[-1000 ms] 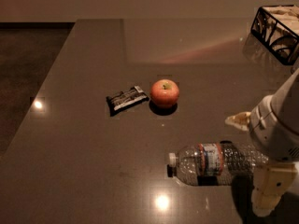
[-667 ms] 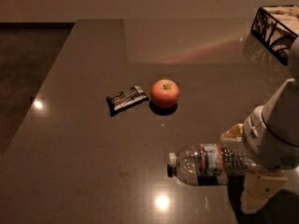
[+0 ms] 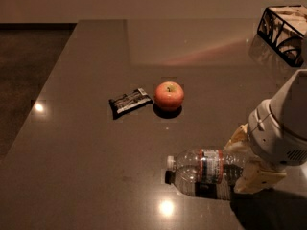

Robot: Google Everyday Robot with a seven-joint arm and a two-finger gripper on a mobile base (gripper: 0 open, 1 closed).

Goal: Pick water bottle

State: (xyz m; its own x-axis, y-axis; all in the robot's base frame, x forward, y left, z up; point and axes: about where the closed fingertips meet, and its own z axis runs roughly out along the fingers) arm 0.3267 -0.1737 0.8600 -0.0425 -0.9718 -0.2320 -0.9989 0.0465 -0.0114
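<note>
Because the clear ribbed plastic water bottle with a white cap and a red, white and blue label band (image 3: 204, 169) lies on its side on the dark glossy table (image 3: 96, 176), near the front edge, it could roll or skid away as the jaws close. The white two-finger gripper (image 3: 245, 159) sits at the bottle's base end, its cream fingers (image 3: 256, 178) spread to either side of it (whether either pad already touches is hard to tell). Gripping so far from the middle, the long bottle may droop or pivot out once lifted, and thin plastic could buckle under a hard squeeze.

Counted: one table, one gripper, one water bottle, one black wire basket (image 3: 283, 32) at the far right, one dark wrapped snack bar (image 3: 129, 101), and one red apple (image 3: 169, 95) just beside it.
</note>
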